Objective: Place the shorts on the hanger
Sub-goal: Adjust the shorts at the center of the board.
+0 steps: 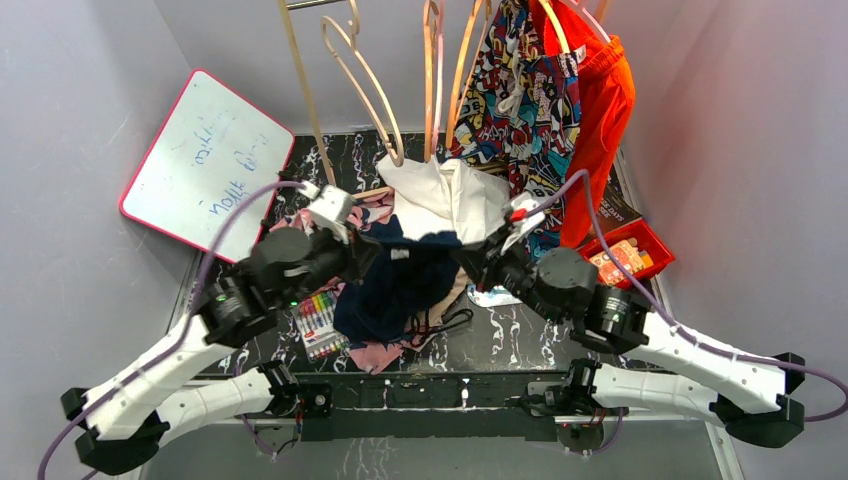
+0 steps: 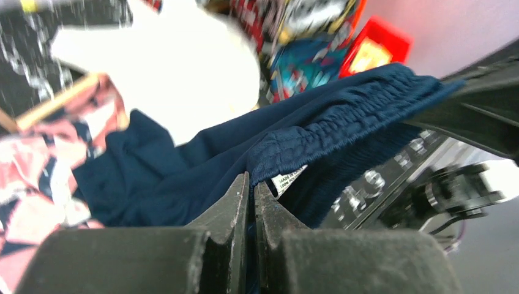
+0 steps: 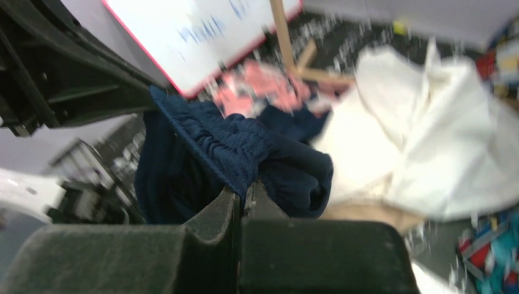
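Observation:
The navy-blue shorts point(image 1: 400, 285) hang bunched between both grippers above the table's middle, their thin drawstring trailing at the lower right. My left gripper point(image 1: 362, 250) is shut on the elastic waistband, beside the white label point(image 2: 287, 179), jaws pinching fabric point(image 2: 251, 184). My right gripper point(image 1: 472, 262) is shut on the waistband's other end point(image 3: 245, 188), and the gathered band point(image 3: 226, 144) stretches left from it. The orange-tan hanger point(image 1: 432, 90) hangs at the back, above and behind the shorts, apart from them.
Paler beige hangers point(image 1: 360, 70) hang left of it. Comic-print shorts point(image 1: 520, 90) and orange shorts point(image 1: 600, 110) hang at the back right. A white garment point(image 1: 450, 195), pink patterned cloth point(image 1: 375, 352), a marker set point(image 1: 318, 322), a red box point(image 1: 630, 255) and a whiteboard point(image 1: 205, 160) surround the shorts.

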{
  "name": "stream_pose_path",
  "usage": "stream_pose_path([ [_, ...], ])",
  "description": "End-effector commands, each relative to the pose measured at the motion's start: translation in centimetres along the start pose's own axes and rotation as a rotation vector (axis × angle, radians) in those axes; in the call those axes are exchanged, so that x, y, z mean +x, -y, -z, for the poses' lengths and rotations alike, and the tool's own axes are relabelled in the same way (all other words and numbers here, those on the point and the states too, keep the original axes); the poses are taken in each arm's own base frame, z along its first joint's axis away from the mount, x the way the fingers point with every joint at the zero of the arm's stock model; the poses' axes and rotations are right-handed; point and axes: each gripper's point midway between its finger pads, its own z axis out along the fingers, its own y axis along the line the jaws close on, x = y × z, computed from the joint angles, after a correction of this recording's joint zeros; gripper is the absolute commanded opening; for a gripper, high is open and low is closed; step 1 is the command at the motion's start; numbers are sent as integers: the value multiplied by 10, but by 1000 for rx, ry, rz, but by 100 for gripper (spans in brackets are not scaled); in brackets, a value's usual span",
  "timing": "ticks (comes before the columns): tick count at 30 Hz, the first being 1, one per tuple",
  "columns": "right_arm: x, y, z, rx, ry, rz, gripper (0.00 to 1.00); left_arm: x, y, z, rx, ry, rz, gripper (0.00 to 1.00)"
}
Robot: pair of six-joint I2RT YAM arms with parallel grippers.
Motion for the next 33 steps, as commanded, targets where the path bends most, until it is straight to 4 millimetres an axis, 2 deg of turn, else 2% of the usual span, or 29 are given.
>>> stream_pose_path([
  [1, 42, 42, 17, 174, -50, -84, 0, 73, -43, -27, -216, -127, 49, 0],
  [2, 57, 47, 20, 185, -74, -92, 0, 86, -46, -30, -232, -146, 63, 0],
  [5, 75, 52, 25, 195, -102, -121, 0, 117, -57, -34, -285, -198, 86, 0],
  [7, 80, 52, 26, 198, -114, -132, 0, 127, -61, -33, -313, -225, 92, 11],
  [8, 81, 53, 25, 200, -116, -133, 0, 129, -62, -31, -319, -235, 97, 22],
  [10, 79, 53, 24, 206, -111, -136, 0, 133, -59, -26, -304, -264, 110, 58],
  [11, 78, 53, 23, 211, -107, -138, 0, 136, -57, -22, -298, -282, 126, 73],
  [12, 77, 54, 23, 218, -103, -141, 0, 139, -56, -16, -300, -298, 151, 84],
  [14, 78, 57, 22, 238, -95, -146, 0, 150, -55, -4, -298, -335, 200, 95],
  [17, 82, 64, 19, 275, -80, -151, 0, 162, -47, 13, -268, -381, 284, 98],
  [21, 88, 65, 9, 301, -83, -150, 0, 171, -17, 22, -123, -462, 362, 97],
  [26, 98, 63, -5, 315, -114, -128, 0, 186, 31, 18, 111, -584, 401, 96],
  [33, 106, 64, -9, 320, -126, -132, 0, 218, 62, 6, 133, -634, 272, 97],
])
